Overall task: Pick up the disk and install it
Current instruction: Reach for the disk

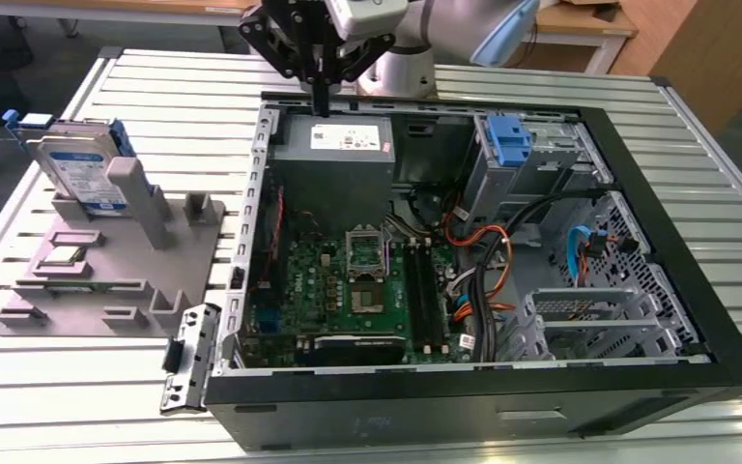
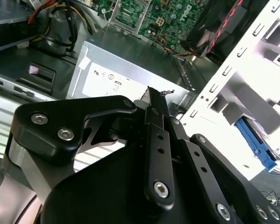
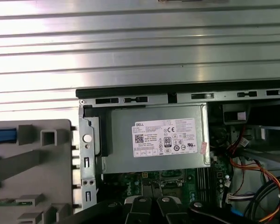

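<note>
Gripper (image 1: 321, 104), jaws closed together and empty, hangs over the rear edge of the open computer case (image 1: 410, 416), above the power supply (image 1: 335, 140). The disk (image 1: 72, 166) stands on edge in the grey fixture (image 1: 36, 319), well apart at the exterior view's left. A good pick probably needs the jaws parted early, squared to the drive's flat faces and clear of the 1 post (image 1: 135, 198) beside it.

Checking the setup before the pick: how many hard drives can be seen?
1. The disk stands in the grey holder at the exterior view's left, outside the open computer case. More could be hidden inside the case's bays.
</note>
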Robot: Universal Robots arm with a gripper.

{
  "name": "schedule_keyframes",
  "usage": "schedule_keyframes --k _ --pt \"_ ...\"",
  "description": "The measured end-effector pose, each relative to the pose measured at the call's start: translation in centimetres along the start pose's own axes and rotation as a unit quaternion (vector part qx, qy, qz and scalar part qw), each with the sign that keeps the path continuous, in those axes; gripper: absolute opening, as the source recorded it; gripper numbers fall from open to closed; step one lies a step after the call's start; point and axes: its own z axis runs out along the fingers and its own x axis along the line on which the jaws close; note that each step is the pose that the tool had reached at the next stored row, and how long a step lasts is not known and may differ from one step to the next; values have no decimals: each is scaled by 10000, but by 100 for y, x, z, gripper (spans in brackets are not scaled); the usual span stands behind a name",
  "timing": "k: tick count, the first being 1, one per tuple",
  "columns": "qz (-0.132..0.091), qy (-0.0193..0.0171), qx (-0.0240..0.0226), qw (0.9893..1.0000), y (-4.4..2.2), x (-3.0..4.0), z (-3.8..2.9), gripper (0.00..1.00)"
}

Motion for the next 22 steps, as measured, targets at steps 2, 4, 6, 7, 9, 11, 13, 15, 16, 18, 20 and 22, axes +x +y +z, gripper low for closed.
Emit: schedule_keyframes --k 2,4,6,7,9,11,13,15,16,18,20,22 --pt "0 0 0 10000 -3 38 0 11" --pt "-1 0 0 10000 -6 73 1 11" --pt "0 0 0 10000 -9 111 2 11" --pt "0 0 0 10000 -10 129 2 11" --pt "0 0 0 10000 -13 162 3 11" --pt "0 0 0 10000 -16 201 4 11" --pt "-1 0 0 10000 -19 246 4 11" --pt "0 0 0 10000 -22 287 4 11" --pt "0 0 0 10000 -24 305 4 11" --pt "0 0 0 10000 -27 344 4 11" --pt "0 0 0 10000 -29 381 4 11" --pt "-1 0 0 10000 -32 414 4 11"
